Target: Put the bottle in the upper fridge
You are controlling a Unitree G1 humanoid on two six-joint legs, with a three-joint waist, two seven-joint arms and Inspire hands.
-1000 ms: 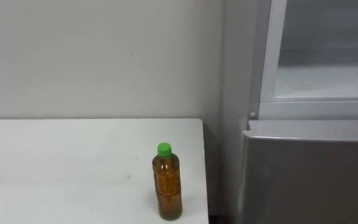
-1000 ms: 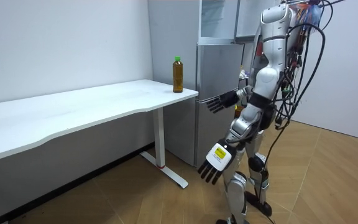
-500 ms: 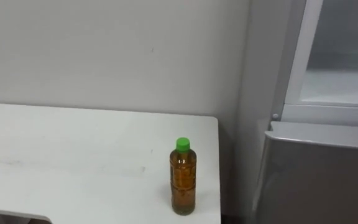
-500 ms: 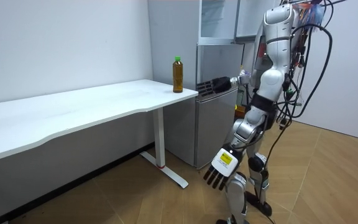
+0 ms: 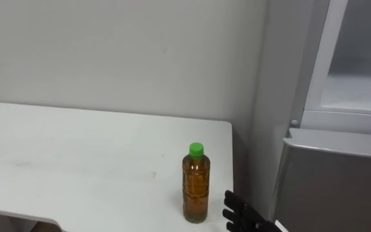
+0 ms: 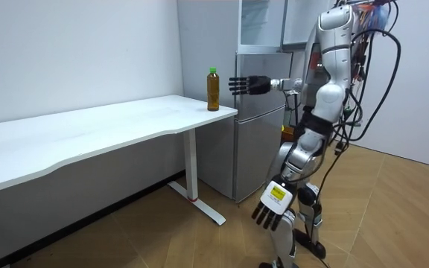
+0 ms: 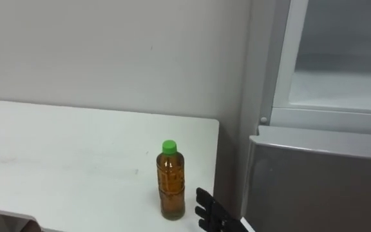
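A clear bottle point(image 5: 196, 187) of amber drink with a green cap stands upright near the right front corner of the white table point(image 5: 76, 154). My right hand point(image 5: 240, 216) comes in from the lower right with straight, spread fingers. It is open, just to the right of the bottle's base and apart from it. In the room view the same hand point(image 6: 248, 85) is stretched out level with the bottle point(image 6: 213, 89). My left hand point(image 6: 272, 208) hangs open low by my leg. The upper fridge compartment point(image 5: 359, 84) stands open to the right of the table.
The grey lower fridge door point(image 5: 333, 187) is closed, right beside the table's edge with a narrow gap between. A pale wall point(image 5: 121, 51) runs behind the table. I stand on the wooden floor point(image 6: 393, 216) in front of the fridge point(image 6: 259, 134).
My right arm has risen from waist height to bottle height and reached toward the bottle. My left hand has stayed low. The eye view has shifted a little to the left.
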